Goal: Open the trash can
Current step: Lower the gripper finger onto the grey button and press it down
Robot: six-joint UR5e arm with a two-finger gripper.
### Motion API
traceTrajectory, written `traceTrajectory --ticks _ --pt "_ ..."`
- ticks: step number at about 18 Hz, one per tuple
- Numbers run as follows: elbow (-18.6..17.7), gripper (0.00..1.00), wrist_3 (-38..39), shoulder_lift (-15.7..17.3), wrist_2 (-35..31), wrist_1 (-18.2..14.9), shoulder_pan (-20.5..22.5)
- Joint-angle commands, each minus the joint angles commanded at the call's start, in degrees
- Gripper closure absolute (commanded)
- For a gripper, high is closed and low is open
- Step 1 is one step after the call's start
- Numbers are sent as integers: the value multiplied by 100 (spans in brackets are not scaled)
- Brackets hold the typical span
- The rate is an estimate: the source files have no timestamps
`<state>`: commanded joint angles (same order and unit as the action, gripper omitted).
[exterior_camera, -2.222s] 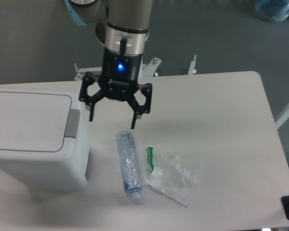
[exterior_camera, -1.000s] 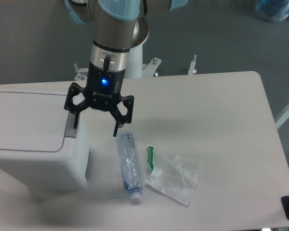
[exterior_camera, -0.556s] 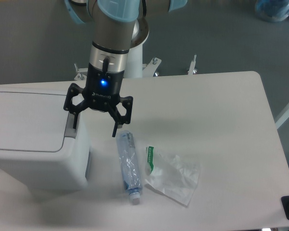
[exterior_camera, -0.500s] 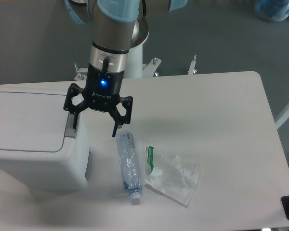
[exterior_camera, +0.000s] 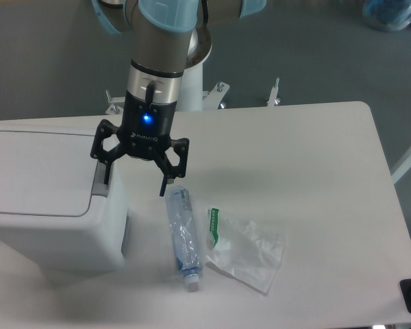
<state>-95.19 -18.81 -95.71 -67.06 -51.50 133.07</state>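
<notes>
Trash can (exterior_camera: 48,199) seated at table's (exterior_camera: 315,171) left edge, lid flat and closed. Grey push tab at lid's right side partly hidden behind gripper's one finger (exterior_camera: 107,173). Gripper (exterior_camera: 135,182) held wide open, nothing gripped (blue light lit on body). Crushed clear bottle (exterior_camera: 181,233) laid just right of can, crumpled plastic bag (exterior_camera: 246,248) beside it.
</notes>
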Motion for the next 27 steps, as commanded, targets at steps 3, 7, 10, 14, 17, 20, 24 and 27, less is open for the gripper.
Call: traceTrajectory --ticks 3,7,10,14,17,20,24,27 --pt "-9 0 0 -9 0 61 0" --pt "-18 0 -9 -26 -9 79 0" --pt "-9 0 -9 -26 -9 79 0" --pt "-9 0 -9 -35 -9 88 0" --pt "-9 0 -9 -35 -17 88 0" --pt "-9 0 -9 -35 -9 88 0" --pt "-9 0 -9 -44 -18 97 0" --pt "-9 0 -9 -35 -18 88 0"
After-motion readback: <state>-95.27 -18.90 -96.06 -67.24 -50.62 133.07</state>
